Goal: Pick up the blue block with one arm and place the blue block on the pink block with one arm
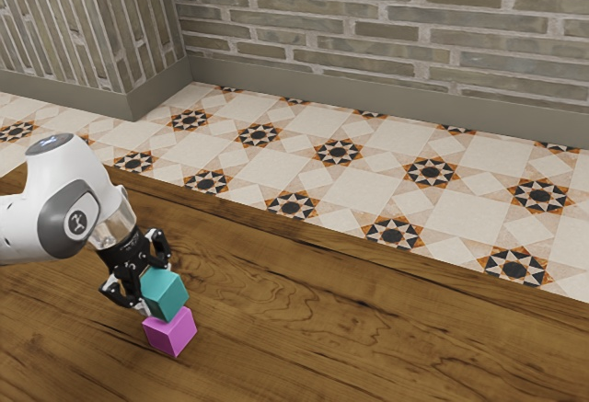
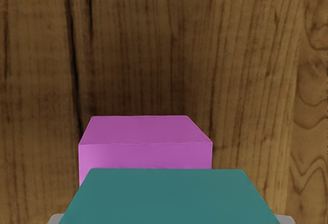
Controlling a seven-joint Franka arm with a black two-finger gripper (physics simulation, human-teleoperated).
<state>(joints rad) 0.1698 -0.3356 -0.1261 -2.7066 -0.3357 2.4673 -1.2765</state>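
**Blue block held low over the pink block**

A wooden table (image 1: 368,328) fills the lower part of the exterior view. Beyond it a patterned tiled floor (image 1: 386,163) runs to a brick wall (image 1: 386,16) across the top. The pink block (image 1: 171,332) sits on the table at lower left. The arm (image 1: 55,209) enters at the left edge, cut off there, with its wrist angled down toward the right. The gripper (image 1: 147,297) has its fingers closed on two sides of the blue block (image 1: 167,292), which looks teal and hangs tilted directly over the pink block. Whether the two blocks touch is hard to tell. In the wrist view the blue block (image 2: 169,198) lies close under the hand, partly covering the pink block (image 2: 145,142) beyond it.
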